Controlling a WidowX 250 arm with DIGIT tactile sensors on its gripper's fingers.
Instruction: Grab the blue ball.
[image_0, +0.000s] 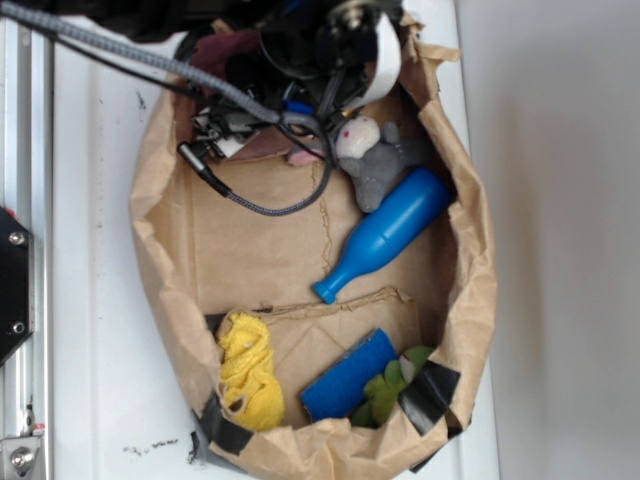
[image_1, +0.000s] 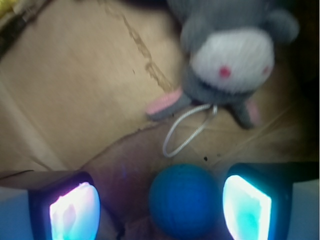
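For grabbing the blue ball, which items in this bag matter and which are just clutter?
Belongs to the job:
- blue ball, lying between the open fingers
- gripper

Just lying about:
- plush mouse
- blue pin-shaped bottle
- blue sponge
- yellow knitted item
- green toy
- paper bag holding it all

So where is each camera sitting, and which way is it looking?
Exterior: high above, looking straight down into the brown paper bag holding the toys; the robot's arm and cable show at the top.
Wrist: on the arm, looking down past the gripper, whose two fingers stand open either side of the blue ball.
Shared: both see the plush mouse and the bag's floor.
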